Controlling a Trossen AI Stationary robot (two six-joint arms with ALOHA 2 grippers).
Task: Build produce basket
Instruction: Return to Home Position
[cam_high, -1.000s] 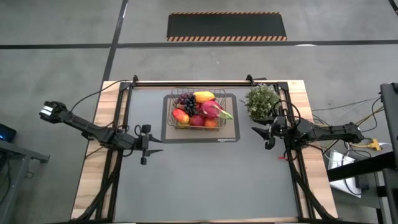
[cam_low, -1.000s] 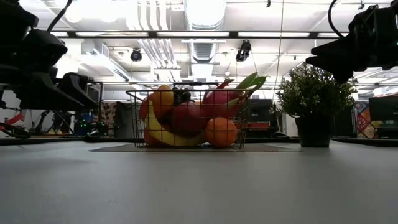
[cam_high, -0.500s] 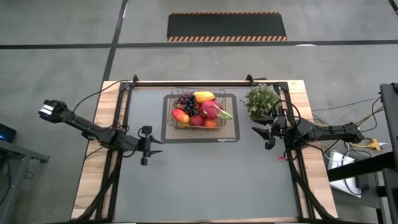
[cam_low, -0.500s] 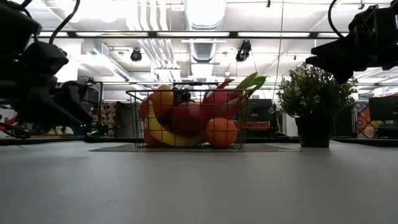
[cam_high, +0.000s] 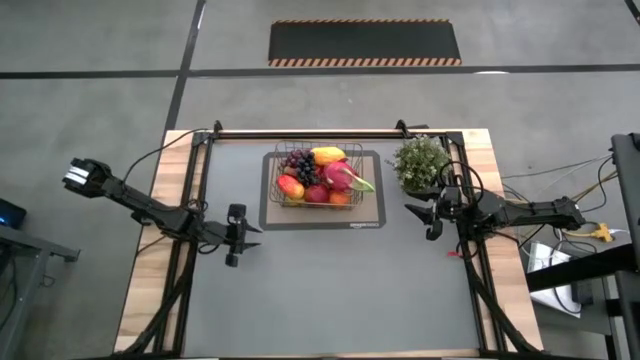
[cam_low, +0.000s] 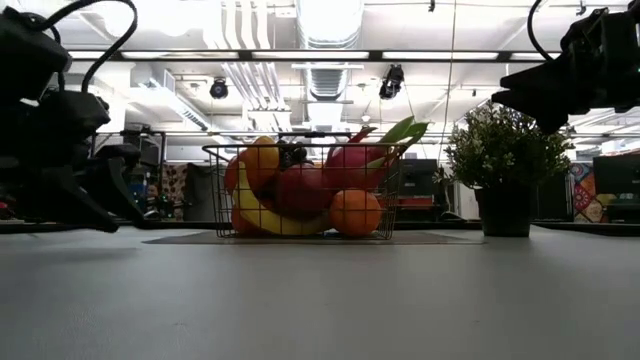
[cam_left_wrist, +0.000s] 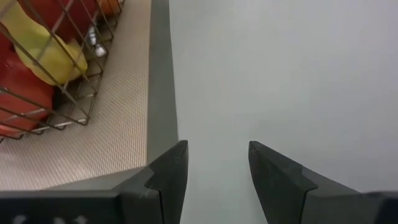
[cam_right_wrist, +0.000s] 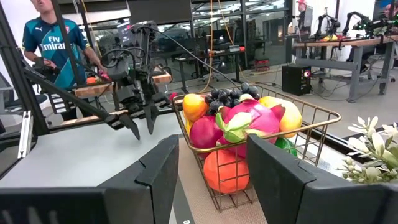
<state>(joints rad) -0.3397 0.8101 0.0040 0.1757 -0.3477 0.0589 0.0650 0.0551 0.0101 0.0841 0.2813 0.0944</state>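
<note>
The dark wire basket (cam_high: 318, 178) stands by its bottom on a flat grey tray (cam_high: 322, 217) at the table's far middle. It is filled with produce: a yellow banana (cam_left_wrist: 50, 50), an orange (cam_low: 355, 212), a pink dragon fruit (cam_right_wrist: 239, 121), purple grapes (cam_high: 297, 160) and red apples (cam_low: 300, 190). My left gripper (cam_high: 245, 232) (cam_left_wrist: 217, 162) hangs open low over the table, just off the tray's near left corner, its fingers slanting down. My right gripper (cam_high: 418, 220) (cam_right_wrist: 214, 162) stands open and level, right of the tray. Neither has anything between its fingers.
A bushy green potted plant (cam_high: 420, 163) (cam_low: 500, 160) stands at the far right, close to my right arm. The grey table surface (cam_high: 330, 290) stretches toward the near edge. Beyond the table a person (cam_right_wrist: 50, 43) stands among workbenches.
My left gripper has sunk toward the table and tipped its fingers downward, staying near the tray's near left corner. The gap between its fingers looks the same. The basket and produce have not moved.
</note>
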